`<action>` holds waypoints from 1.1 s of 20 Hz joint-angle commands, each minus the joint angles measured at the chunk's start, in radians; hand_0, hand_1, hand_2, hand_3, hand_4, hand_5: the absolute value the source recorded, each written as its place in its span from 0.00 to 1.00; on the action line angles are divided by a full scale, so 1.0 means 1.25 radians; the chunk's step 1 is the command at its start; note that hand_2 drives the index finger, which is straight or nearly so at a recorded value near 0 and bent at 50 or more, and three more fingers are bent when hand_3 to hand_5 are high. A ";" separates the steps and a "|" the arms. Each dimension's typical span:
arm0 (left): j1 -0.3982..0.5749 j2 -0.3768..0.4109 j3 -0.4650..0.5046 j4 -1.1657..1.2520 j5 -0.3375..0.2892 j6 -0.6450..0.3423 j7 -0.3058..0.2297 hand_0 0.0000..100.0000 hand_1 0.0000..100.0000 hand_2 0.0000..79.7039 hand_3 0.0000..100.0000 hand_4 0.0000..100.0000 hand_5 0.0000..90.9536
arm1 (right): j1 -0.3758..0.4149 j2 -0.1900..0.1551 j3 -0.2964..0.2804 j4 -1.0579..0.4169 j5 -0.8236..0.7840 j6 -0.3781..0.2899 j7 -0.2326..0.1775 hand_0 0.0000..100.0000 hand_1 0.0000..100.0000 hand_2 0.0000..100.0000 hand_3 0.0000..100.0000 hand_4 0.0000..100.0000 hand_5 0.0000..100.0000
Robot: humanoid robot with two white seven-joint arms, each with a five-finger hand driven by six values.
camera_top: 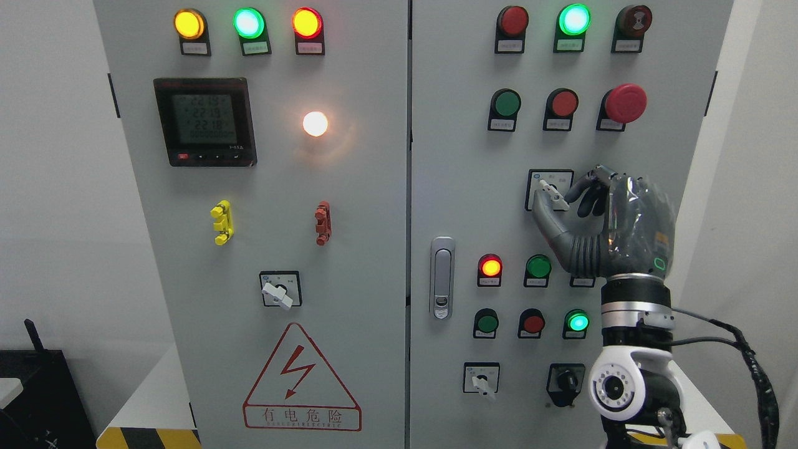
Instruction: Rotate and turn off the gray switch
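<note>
Cabinet panel (349, 206) is coloured light grey. Gray switch (552, 194) is seen with a pale grey lever on a black-framed white plate. Right robot hand (583, 199) is finished dark grey with black fingertips. Warning triangle (302, 379) is outlined red with a red bolt. Yellow clip (222, 222), red-brown clip (322, 222) and red mushroom button (626, 103) are noted.

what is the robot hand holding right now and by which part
The right hand pinches the gray switch on the right door by its lever-shaped knob, thumb below and fingertips at its right end. No left hand shows.
</note>
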 commanded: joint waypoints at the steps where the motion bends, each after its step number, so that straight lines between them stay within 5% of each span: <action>1: 0.000 0.000 -0.001 0.011 0.000 -0.001 0.000 0.12 0.39 0.00 0.00 0.00 0.00 | -0.001 -0.013 0.002 0.000 0.000 0.000 0.000 0.29 0.46 0.67 0.87 0.87 1.00; 22: 0.000 0.000 -0.001 0.011 0.000 -0.001 0.000 0.12 0.39 0.00 0.00 0.00 0.00 | -0.005 -0.013 0.003 0.010 0.000 0.000 0.000 0.36 0.45 0.67 0.89 0.88 1.00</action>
